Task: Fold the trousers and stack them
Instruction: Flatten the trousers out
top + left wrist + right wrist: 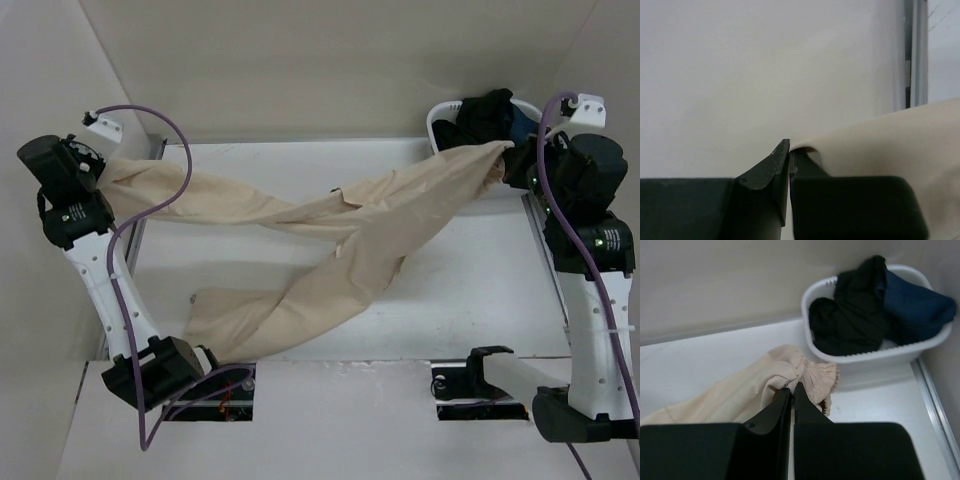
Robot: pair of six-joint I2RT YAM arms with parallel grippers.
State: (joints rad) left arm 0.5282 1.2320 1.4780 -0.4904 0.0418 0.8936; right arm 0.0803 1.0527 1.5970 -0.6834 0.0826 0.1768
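White table lies under the trousers, whose long axis runs left to right, twisted mid-span, with one end clamped in the closed left gripper, the other in the closed right gripper, and a loose leg trailing near-left.

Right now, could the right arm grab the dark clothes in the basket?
Probably not yet: the basket is close with nothing between, but the right gripper is shut on the trousers.
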